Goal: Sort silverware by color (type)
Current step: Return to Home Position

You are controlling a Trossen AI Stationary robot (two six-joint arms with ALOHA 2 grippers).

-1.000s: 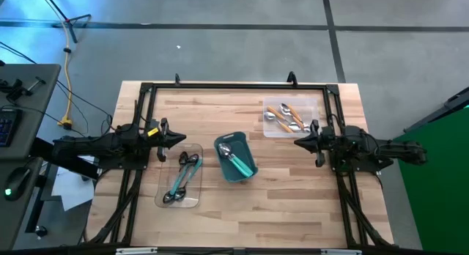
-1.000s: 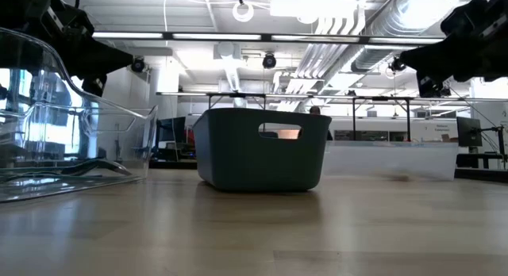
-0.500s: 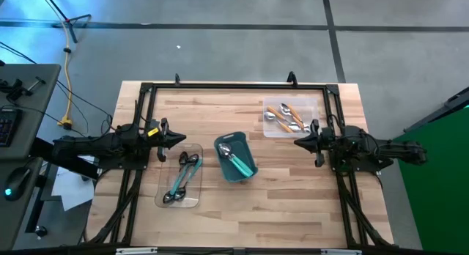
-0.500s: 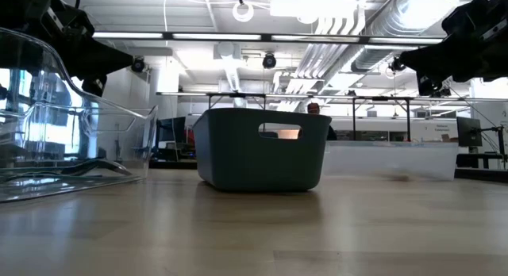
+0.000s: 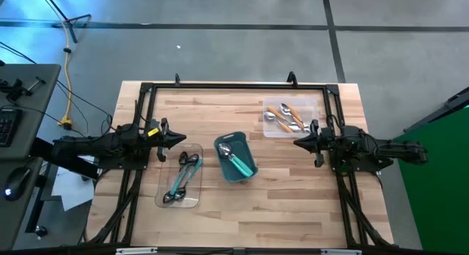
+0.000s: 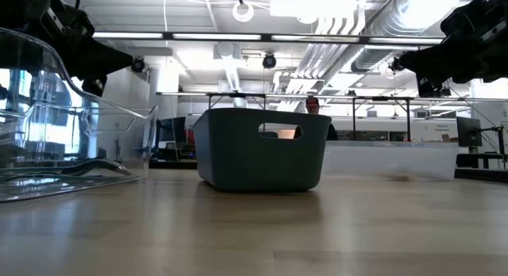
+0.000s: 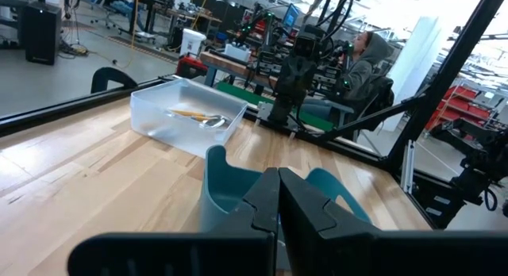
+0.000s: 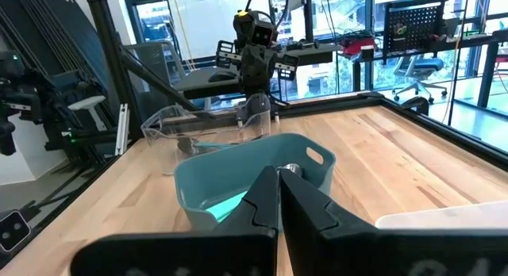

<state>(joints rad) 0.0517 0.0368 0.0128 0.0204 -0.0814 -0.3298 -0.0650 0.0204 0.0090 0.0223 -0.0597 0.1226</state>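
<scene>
Nothing on the table (image 5: 293, 204) has shifted since the earlier frames; both arms sit as before, and only a person (image 6: 311, 104) far behind the teal bin (image 5: 234, 135) has moved a little.

You are returning home, and it looks nearly done. The left gripper (image 5: 179, 140) hangs left of centre and the right gripper (image 5: 297, 143) right of centre, both raised off the wood. Each has its fingers pressed together on nothing. Keep them that way and keep both clear of the tray walls. Check that no spoon lies loose on the bare wood; I see none from above.

Orange-handled spoons (image 5: 286, 116) lie in the upper-right clear tray (image 5: 311, 108), long axes diagonal, handles toward the upper left or lower right of the frame. Teal-handled spoons lie in the teal bin at centre, bowls to the upper left, handles running to the lower right. More spoons (image 5: 182, 180), teal and dark, lie in the lower-left clear tray (image 5: 163, 174), running upper right to lower left.
</scene>
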